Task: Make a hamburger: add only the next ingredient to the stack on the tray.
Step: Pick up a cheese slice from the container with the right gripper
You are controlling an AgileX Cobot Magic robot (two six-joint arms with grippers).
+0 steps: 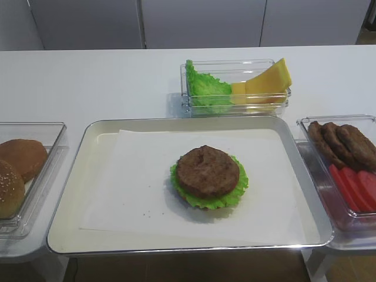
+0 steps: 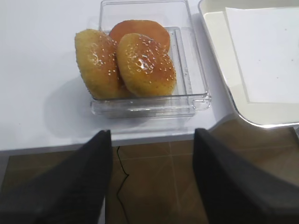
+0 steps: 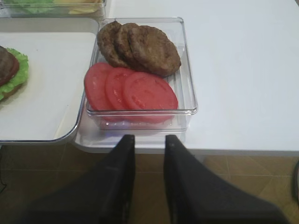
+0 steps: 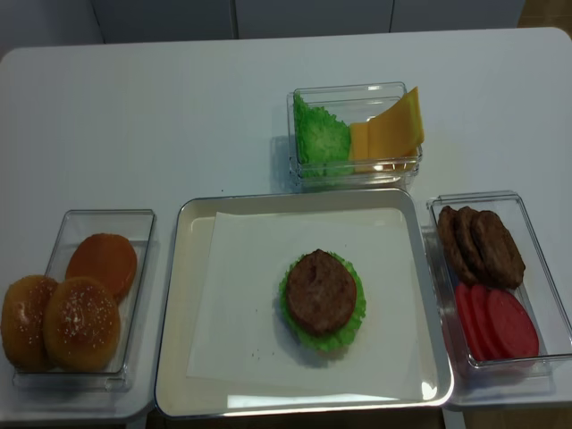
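Yellow cheese (image 4: 386, 132) is the next thing for the stack (image 4: 322, 298), and it stands in the clear bin (image 4: 356, 170) just behind the far edge of the tray (image 4: 179, 295). The slices lean on the right wall of this bin, with their top corner above the rim, and the green lettuce (image 4: 320, 134) fills the left part of the same bin.

The cheese looks thin, light and floppy, so I think it will bend or fold when it is lifted, and smooth slices may stick to each other. The best place to take hold seems the raised corner that stands free above the rim, with a soft pinch on one slice only.

The stack sits near the middle of the tray, with the brown patty on top.

The right gripper (image 3: 148, 140) hangs before the front of the tray's right neighbour, the bin with patties and tomato; its fingers are a little apart and hold nothing. The left gripper (image 2: 152, 137) has its fingers wide apart and empty.
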